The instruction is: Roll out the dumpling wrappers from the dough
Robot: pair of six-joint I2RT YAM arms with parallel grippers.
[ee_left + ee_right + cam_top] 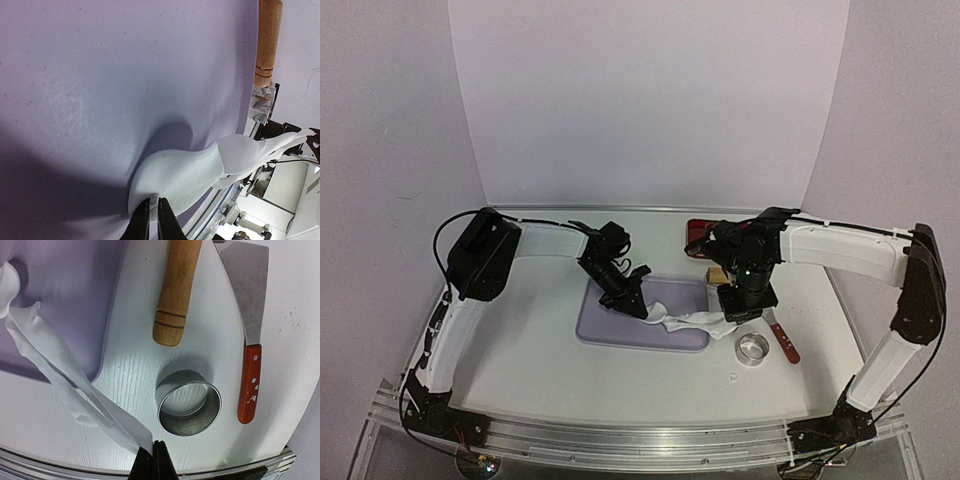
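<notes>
The dough [692, 322] is a thin ragged white sheet stretched between my two grippers, over the right edge of the purple mat [620, 330]. My left gripper [645, 312] is shut on its left end; in the left wrist view the fingertips [150, 202] pinch the edge of the dough [185, 172] just above the mat [100, 75]. My right gripper [735, 322] is shut on the other end; in the right wrist view the gripper [152, 445] holds the dough strip [60, 360] lifted off the table. No round dumpling wrappers are in view.
A metal ring cutter [752, 349] [189, 402] stands on the table right of the mat. A scraper with a red handle [784, 342] [249, 385] lies beside it. A wooden roller handle [177, 290] [267, 42] lies behind. A red object [698, 232] sits at the back.
</notes>
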